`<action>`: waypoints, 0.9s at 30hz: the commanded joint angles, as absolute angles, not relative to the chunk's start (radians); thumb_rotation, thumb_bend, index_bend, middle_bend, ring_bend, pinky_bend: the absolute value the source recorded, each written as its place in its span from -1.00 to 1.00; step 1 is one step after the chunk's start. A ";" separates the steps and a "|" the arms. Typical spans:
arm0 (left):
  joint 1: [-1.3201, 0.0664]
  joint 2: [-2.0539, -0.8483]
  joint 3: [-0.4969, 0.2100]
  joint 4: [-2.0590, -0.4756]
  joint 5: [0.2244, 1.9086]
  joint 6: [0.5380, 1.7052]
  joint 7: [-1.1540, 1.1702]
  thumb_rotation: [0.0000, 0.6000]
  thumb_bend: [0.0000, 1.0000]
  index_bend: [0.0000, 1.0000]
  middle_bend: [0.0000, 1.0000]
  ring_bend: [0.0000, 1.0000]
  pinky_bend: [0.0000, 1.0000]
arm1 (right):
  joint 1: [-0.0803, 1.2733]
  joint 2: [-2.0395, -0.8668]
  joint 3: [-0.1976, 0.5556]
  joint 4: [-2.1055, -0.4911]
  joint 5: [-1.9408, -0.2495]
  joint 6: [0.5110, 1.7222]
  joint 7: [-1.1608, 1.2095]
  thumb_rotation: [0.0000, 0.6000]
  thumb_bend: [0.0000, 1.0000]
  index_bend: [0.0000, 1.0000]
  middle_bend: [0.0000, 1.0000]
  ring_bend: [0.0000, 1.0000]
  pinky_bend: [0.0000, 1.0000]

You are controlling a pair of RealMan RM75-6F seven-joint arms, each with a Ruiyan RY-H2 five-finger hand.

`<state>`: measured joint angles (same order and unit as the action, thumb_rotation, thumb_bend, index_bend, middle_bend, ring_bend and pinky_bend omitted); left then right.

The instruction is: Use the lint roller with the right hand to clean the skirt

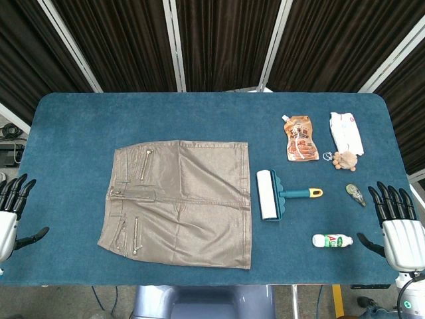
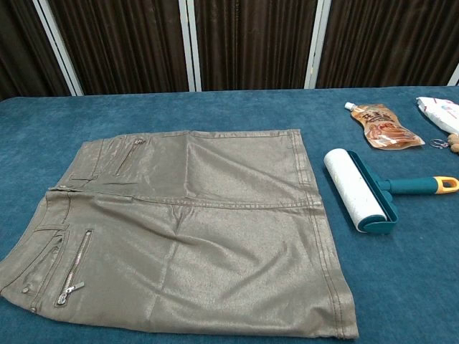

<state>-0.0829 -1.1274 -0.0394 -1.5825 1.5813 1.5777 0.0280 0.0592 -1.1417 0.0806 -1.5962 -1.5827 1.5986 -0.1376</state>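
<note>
Lying flat on the blue table (image 1: 73, 126), one grey-brown skirt (image 1: 186, 203) spreads left of centre, its waistband toward our left and its hem toward our right. We count two zips on it in the chest view. Just beside the hem, not touching it, rests one lint roller (image 1: 269, 194): a white roll in a teal cradle, with a teal handle ending in a yellow tip that points toward our right hand's side. Nothing holds it.

Beyond the roller, toward the table's far right corner, we see one brown spouted pouch (image 1: 300, 138), one white packet (image 1: 346, 131) and, touching that packet's near end, one small brown charm on a ring (image 1: 343, 159). Nearer our right hand lie one small dark oval object (image 1: 356, 194), too small to identify, and one white bottle on its side (image 1: 332, 241) with a white cap.

Our right hand (image 1: 400, 229) hovers at the table's right edge, fingers apart, holding nothing. Our left hand (image 1: 12, 216) sits at the left edge, also spread and empty. Only the head view shows the two hands.
</note>
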 commanded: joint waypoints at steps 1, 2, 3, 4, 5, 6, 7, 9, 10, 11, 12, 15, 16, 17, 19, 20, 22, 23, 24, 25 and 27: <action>-0.083 -1.128 -0.039 -1.583 1.581 1.577 0.029 1.00 -1.00 -1.00 -1.00 -1.00 -1.00 | 0.060 -1.141 0.079 -1.597 -1.583 1.595 -0.135 1.00 -1.00 -1.00 -1.00 -1.00 -1.00; -0.082 -1.128 -0.039 -1.583 1.581 1.577 0.030 1.00 -1.00 -1.00 -1.00 -1.00 -1.00 | 0.060 -1.141 0.079 -1.597 -1.582 1.594 -0.135 1.00 -1.00 -1.00 -1.00 -1.00 -1.00; -0.082 -1.128 -0.039 -1.583 1.581 1.577 0.031 1.00 -1.00 -1.00 -1.00 -1.00 -1.00 | 0.060 -1.141 0.078 -1.598 -1.582 1.592 -0.134 1.00 -1.00 -1.00 -1.00 -1.00 -1.00; -0.082 -1.129 -0.039 -1.583 1.580 1.578 0.032 1.00 -1.00 -1.00 -1.00 -1.00 -1.00 | 0.061 -1.140 0.076 -1.596 -1.581 1.588 -0.133 1.00 -1.00 -1.00 -1.00 -1.00 -1.00; -0.082 -1.130 -0.039 -1.582 1.580 1.577 0.033 1.00 -1.00 -1.00 -1.00 -1.00 -1.00 | 0.063 -1.139 0.073 -1.598 -1.579 1.578 -0.131 1.00 -1.00 -1.00 -1.00 -1.00 -1.00; -0.081 -1.130 -0.039 -1.582 1.580 1.577 0.034 1.00 -1.00 -1.00 -1.00 -1.00 -1.00 | 0.064 -1.138 0.070 -1.599 -1.577 1.570 -0.128 1.00 -1.00 -1.00 -1.00 -1.00 -1.00; -0.081 -1.130 -0.039 -1.583 1.579 1.578 0.035 1.00 -1.00 -1.00 -1.00 -1.00 -1.00 | 0.069 -1.136 0.064 -1.604 -1.573 1.549 -0.116 1.00 -1.00 -1.00 -1.00 -1.00 -1.00; -0.080 -1.131 -0.040 -1.584 1.579 1.580 0.036 1.00 -1.00 -1.00 -1.00 -1.00 -1.00 | 0.092 -1.131 0.060 -1.610 -1.562 1.495 -0.087 1.00 -1.00 -1.00 -1.00 -1.00 -1.00; -0.080 -1.132 -0.040 -1.583 1.579 1.581 0.037 1.00 -1.00 -1.00 -1.00 -1.00 -1.00 | 0.107 -1.130 0.062 -1.608 -1.556 1.467 -0.076 1.00 -1.00 -1.00 -1.00 -1.00 -1.00; -0.080 -1.133 -0.040 -1.583 1.580 1.581 0.038 1.00 -1.00 -1.00 -1.00 -1.00 -1.00 | 0.124 -1.130 0.065 -1.601 -1.550 1.437 -0.066 1.00 -1.00 -1.00 -1.00 -1.00 -1.00; -0.080 -1.134 -0.041 -1.583 1.580 1.581 0.040 1.00 -1.00 -1.00 -1.00 -1.00 -1.00 | 0.147 -1.135 0.070 -1.588 -1.544 1.398 -0.059 1.00 -1.00 -1.00 -1.00 -1.00 -1.00; -0.082 -1.136 -0.043 -1.586 1.573 1.575 0.046 1.00 -1.00 -1.00 -1.00 -1.00 -1.00 | 0.229 -1.167 0.092 -1.521 -1.524 1.278 -0.046 1.00 -0.88 -1.00 -0.99 -1.00 -1.00; -0.083 -1.137 -0.044 -1.588 1.570 1.574 0.048 1.00 -1.00 -1.00 -1.00 -1.00 -1.00 | 0.249 -1.183 0.099 -1.498 -1.521 1.256 -0.043 1.00 -0.73 -1.00 -0.96 -1.00 -1.00; -0.083 -1.137 -0.046 -1.589 1.567 1.573 0.051 1.00 -1.00 -1.00 -1.00 -1.00 -1.00 | 0.267 -1.201 0.107 -1.473 -1.518 1.238 -0.040 1.00 -0.61 -1.00 -0.93 -1.00 -0.98; -0.083 -1.139 -0.050 -1.590 1.560 1.572 0.060 1.00 -1.00 -1.00 -1.00 -1.00 -1.00 | 0.305 -1.253 0.121 -1.410 -1.511 1.203 -0.042 1.00 -0.35 -0.99 -0.85 -1.00 -0.91; -0.083 -1.139 -0.051 -1.590 1.556 1.570 0.064 1.00 -1.00 -1.00 -1.00 -1.00 -1.00 | 0.317 -1.272 0.123 -1.386 -1.510 1.190 -0.041 1.00 -0.24 -0.96 -0.82 -1.00 -0.87; -0.083 -1.140 -0.053 -1.592 1.545 1.565 0.071 1.00 -1.00 -1.00 -1.00 -1.00 -1.00 | 0.340 -1.307 0.123 -1.342 -1.507 1.161 -0.035 1.00 -0.13 -0.91 -0.75 -1.00 -0.84; -0.083 -1.139 -0.056 -1.597 1.535 1.561 0.074 1.00 -1.00 -1.00 -1.00 -1.00 -1.00 | 0.356 -1.329 0.121 -1.311 -1.509 1.144 -0.032 1.00 -0.10 -0.88 -0.72 -1.00 -0.82; -0.083 -1.138 -0.057 -1.600 1.529 1.558 0.075 1.00 -1.00 -1.00 -1.00 -1.00 -1.00 | 0.364 -1.343 0.119 -1.290 -1.512 1.135 -0.031 1.00 -0.08 -0.86 -0.70 -1.00 -0.81; -0.083 -1.138 -0.059 -1.602 1.524 1.555 0.077 1.00 -1.00 -1.00 -1.00 -1.00 -1.00 | 0.372 -1.355 0.115 -1.272 -1.518 1.129 -0.030 1.00 -0.08 -0.85 -0.70 -1.00 -0.80; -0.084 -1.138 -0.063 -1.604 1.516 1.552 0.085 1.00 -1.00 -1.00 -1.00 -1.00 -1.00 | 0.390 -1.387 0.108 -1.228 -1.535 1.122 -0.023 1.00 -0.08 -0.84 -0.70 -0.99 -0.79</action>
<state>-0.0839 -1.1381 -0.0610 -1.6024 1.5182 1.5535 0.0824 0.3612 -1.3489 0.1120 -1.2706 -1.5217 1.1437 -0.0332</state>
